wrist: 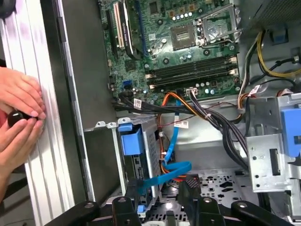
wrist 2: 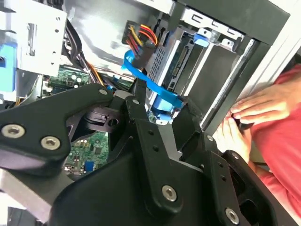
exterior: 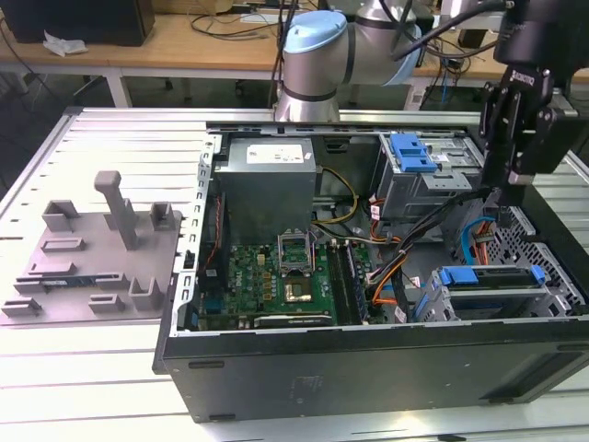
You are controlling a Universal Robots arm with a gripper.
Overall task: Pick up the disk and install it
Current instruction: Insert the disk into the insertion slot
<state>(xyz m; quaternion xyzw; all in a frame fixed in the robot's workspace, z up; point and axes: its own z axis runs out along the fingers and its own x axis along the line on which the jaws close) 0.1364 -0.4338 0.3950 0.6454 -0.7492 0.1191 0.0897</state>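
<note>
The disk [exterior: 486,276] sits on edge in the drive cage [exterior: 552,295] at the front of the open computer case, on the exterior view's right. Its blue frame shows along the top. The frame's blue end [wrist: 130,141] sticks out of the same cage in the first wrist view. My gripper [exterior: 508,180] hangs above the case, behind the cage and apart from the disk. Its black fingers [wrist: 190,190] stand open, with a blue flat cable [wrist: 164,172] visible in the gap and nothing held. In the second wrist view the gripper [wrist 2: 160,108] is over the cage.
A second drive cage with a ribbed blue tab [exterior: 411,152] stands further back. The motherboard [exterior: 276,276] and cable bundles [exterior: 405,249] fill the case floor. A grey fixture [exterior: 92,258] lies on the exterior view's left. A person's hands [wrist: 19,117] rest on the table beside the case.
</note>
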